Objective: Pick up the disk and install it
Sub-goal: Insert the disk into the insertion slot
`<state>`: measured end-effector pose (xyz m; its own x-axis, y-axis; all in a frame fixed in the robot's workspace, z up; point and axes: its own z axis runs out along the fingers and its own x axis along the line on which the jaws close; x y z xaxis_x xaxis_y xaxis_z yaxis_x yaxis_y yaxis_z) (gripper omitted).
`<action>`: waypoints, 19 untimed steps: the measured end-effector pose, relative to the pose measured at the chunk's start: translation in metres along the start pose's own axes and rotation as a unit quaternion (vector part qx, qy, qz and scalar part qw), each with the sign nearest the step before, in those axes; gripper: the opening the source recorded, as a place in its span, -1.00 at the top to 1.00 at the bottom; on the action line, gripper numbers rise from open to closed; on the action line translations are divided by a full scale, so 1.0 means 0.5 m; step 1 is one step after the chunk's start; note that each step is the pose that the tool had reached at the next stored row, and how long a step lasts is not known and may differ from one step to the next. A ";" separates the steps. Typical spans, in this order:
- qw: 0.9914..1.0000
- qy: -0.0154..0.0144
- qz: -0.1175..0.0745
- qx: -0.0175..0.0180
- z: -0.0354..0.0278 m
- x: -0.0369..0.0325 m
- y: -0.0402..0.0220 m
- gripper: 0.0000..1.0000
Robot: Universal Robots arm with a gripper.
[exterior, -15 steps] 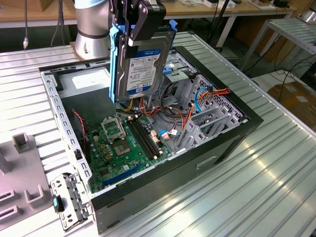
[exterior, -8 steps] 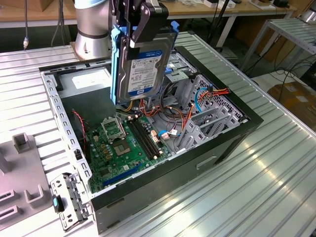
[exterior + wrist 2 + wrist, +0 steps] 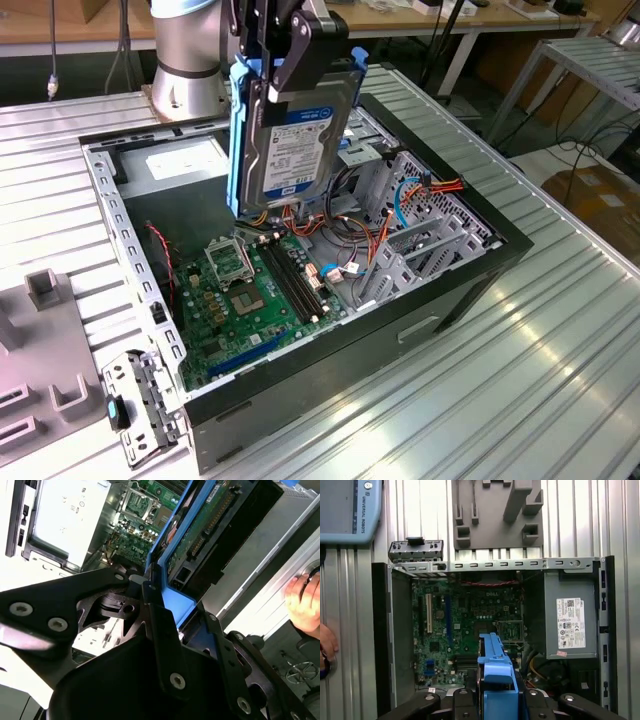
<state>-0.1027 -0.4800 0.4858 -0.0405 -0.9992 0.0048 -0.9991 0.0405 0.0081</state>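
Observation:
The disk point(image 3: 300, 140) hangs upright above the open computer case point(image 3: 470, 270), its white label with a blue band facing the exterior view and blue rails along its sides. My gripper point(image 3: 300, 62) is shut on its upper end, black fingers clamping both flat faces. In the second wrist view the disk point(image 3: 200, 525) shows edge-on, green circuit side and blue rail, running away from the gripper point(image 3: 167, 630). In the first wrist view the blue rail of the disk point(image 3: 495, 662) stands over the motherboard point(image 3: 465, 615), just above the gripper point(image 3: 495, 702).
The grey power-supply box point(image 3: 570, 622) sits in one corner of the case. A metal drive cage point(image 3: 420, 235) with orange and blue cables sits in the right part of the case in the exterior view. A grey fixture point(image 3: 40, 300) lies beside the case. A person's hand point(image 3: 305, 605) rests nearby.

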 end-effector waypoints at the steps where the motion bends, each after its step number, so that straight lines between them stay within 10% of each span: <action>1: 1.000 0.000 0.000 0.000 0.000 0.002 0.000 0.26; 19: 1.000 0.004 0.000 0.000 0.000 0.025 -0.003 0.26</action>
<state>-0.1019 -0.4923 0.4857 -0.0411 -0.9991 0.0123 -0.9991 0.0412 0.0077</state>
